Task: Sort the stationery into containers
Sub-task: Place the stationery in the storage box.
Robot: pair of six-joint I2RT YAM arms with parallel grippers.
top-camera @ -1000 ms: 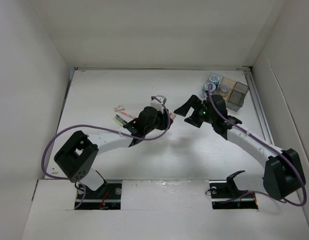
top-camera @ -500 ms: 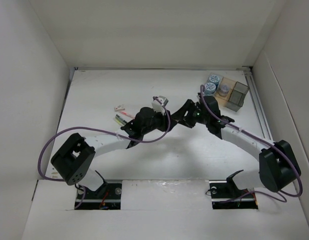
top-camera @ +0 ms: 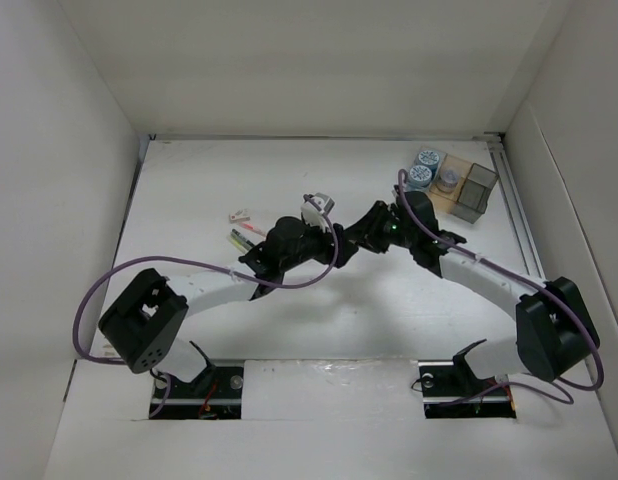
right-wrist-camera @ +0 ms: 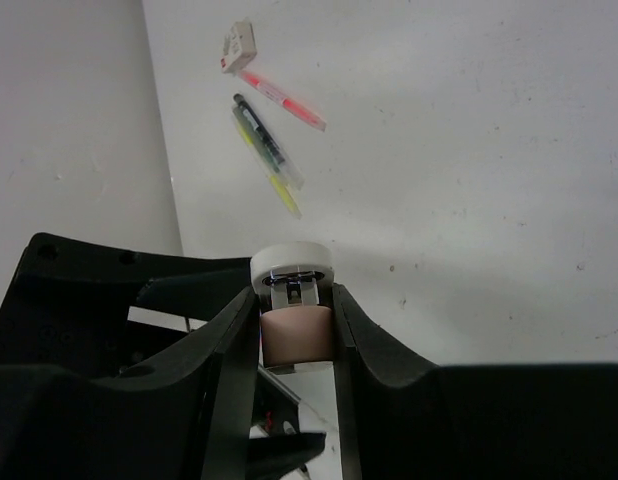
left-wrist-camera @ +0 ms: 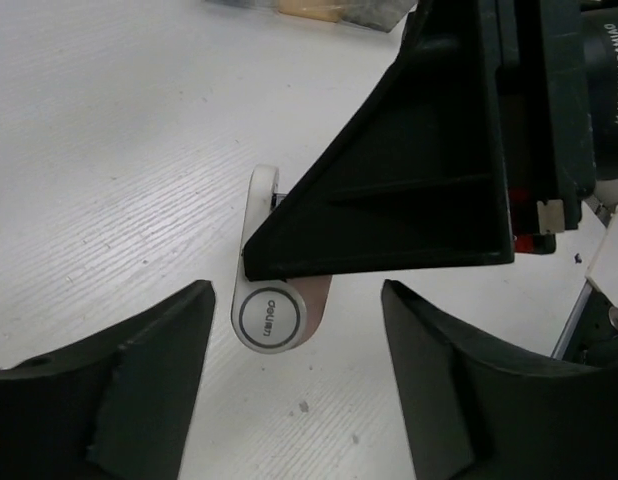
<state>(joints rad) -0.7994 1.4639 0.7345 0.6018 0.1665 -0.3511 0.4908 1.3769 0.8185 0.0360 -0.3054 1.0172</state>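
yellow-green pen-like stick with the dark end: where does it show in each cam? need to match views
Top external: the yellow-green stick lies left of centre, just below the pink-red stick.
Right wrist: upper middle, lying diagonally.
Left wrist: not in it; that view shows the white-and-pink stapler instead.
Shared landmark: the pink-red stick lies right beside it in both views that show it.

Pens [top-camera: 235, 238] left; rolls [top-camera: 420, 176] apparently in bins [top-camera: 476, 192], far right.
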